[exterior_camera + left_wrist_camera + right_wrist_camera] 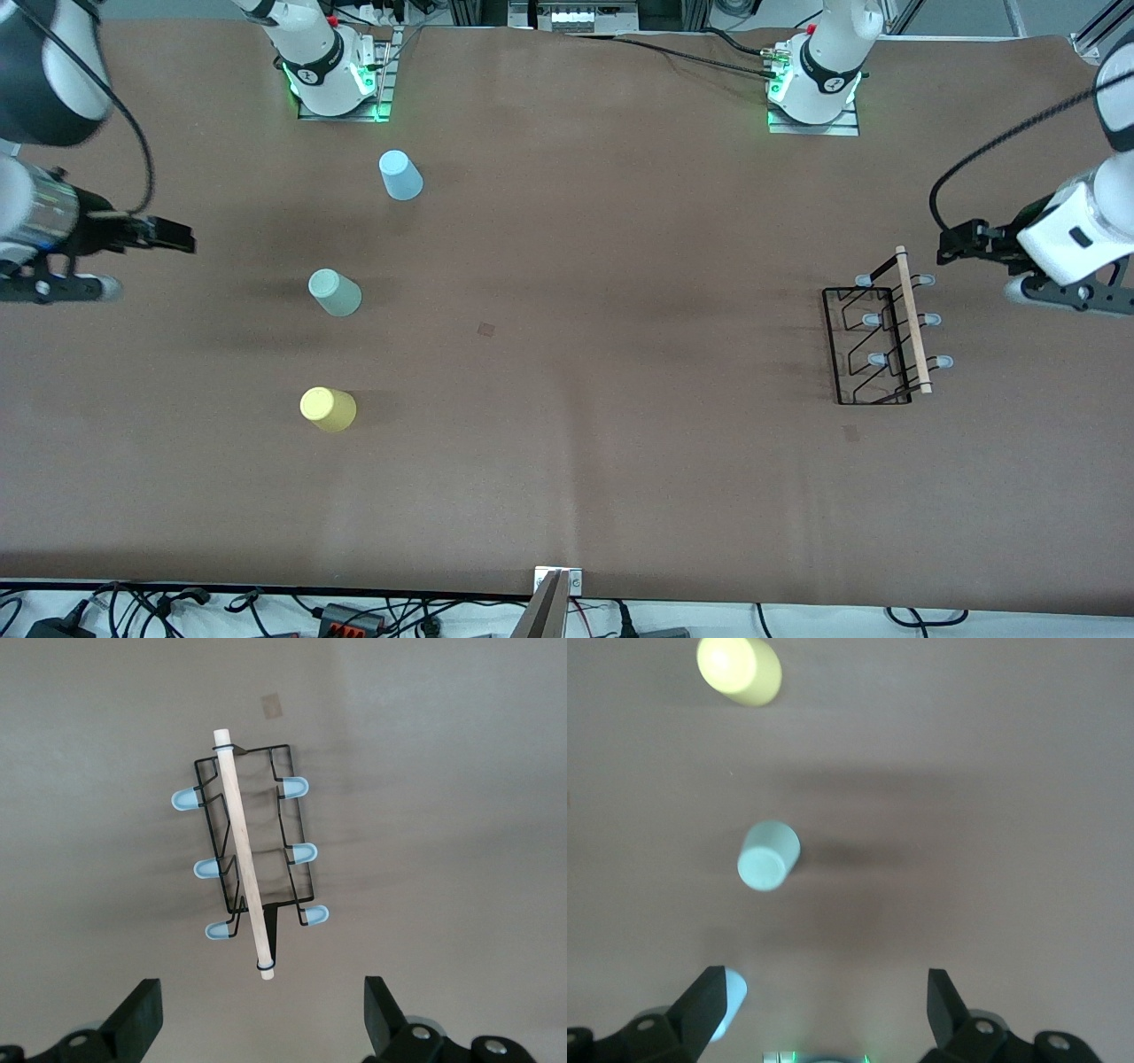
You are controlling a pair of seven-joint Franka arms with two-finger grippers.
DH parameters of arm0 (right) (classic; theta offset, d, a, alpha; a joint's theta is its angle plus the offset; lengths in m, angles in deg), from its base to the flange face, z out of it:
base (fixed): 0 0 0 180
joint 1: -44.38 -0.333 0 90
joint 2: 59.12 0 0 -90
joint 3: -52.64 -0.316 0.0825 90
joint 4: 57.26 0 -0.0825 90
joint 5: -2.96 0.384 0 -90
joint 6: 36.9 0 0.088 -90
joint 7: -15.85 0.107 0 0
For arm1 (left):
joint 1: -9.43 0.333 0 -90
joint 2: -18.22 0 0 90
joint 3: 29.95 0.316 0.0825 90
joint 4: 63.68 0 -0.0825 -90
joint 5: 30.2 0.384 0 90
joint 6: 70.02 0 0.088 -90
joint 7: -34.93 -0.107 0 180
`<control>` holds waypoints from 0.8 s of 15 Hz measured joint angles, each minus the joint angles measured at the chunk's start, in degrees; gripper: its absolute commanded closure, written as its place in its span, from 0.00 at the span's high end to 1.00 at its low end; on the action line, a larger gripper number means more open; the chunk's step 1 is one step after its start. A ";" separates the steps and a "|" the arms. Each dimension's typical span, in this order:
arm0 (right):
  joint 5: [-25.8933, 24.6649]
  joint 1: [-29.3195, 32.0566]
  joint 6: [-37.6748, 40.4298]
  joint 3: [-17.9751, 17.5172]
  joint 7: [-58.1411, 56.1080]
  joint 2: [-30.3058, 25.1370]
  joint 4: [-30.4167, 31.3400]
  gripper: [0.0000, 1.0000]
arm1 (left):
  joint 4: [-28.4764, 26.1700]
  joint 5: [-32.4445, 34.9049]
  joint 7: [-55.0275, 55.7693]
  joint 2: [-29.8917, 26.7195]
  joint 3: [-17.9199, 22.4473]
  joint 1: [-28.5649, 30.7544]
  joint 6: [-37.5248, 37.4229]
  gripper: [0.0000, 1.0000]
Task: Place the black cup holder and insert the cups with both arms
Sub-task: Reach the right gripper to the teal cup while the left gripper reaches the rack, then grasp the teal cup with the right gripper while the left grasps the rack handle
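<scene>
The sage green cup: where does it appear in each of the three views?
Front view: the sage green cup stands on the table toward the right arm's end, between the light blue cup and the yellow cup.
Left wrist view: not in it.
Right wrist view: near the picture's middle.
Shared landmark: the yellow cup, also in the right wrist view.

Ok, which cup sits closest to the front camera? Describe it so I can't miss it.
Look toward the right arm's end of the brown table, where three upside-down cups stand in a column. The yellow cup is nearest the camera; the sage green cup and light blue cup stand farther back.
</scene>
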State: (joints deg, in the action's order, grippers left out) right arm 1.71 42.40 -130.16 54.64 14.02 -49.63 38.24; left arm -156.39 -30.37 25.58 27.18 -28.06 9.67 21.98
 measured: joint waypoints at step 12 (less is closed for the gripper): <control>3.64 -5.95 -44.53 -0.22 14.70 -4.65 36.57 1.00 | -15.45 0.00 -2.34 5.97 -0.16 1.25 23.72 1.00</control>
State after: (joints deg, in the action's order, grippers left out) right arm 5.35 36.45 -174.68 54.42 28.72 -54.28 74.82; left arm -171.83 -30.37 23.24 33.16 -28.22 10.92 45.69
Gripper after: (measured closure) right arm 0.000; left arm 0.000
